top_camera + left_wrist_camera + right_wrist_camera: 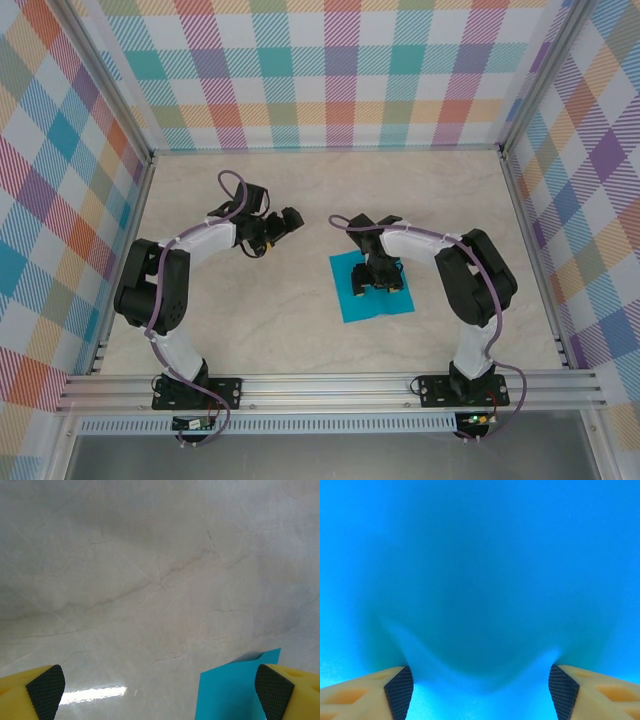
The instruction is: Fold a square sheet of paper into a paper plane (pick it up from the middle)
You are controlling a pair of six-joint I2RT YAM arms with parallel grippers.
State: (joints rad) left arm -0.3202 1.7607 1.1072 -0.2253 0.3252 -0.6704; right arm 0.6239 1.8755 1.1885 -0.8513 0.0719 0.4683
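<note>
Right gripper (480, 692) presses the square sheet of paper (480, 570).
Jaws apart, bunching its middle to pinch; left gripper (160, 687) spread wide at ten o'clock.

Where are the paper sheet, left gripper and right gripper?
square sheet of paper (360, 305): top view, bare near-left part.
left gripper (159, 692): left wrist view, midway between fingertips.
right gripper (481, 692): right wrist view, midway between fingertips.

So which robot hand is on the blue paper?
The right gripper, fingers down on the square sheet of paper; the left gripper hangs open over bare table.
</note>
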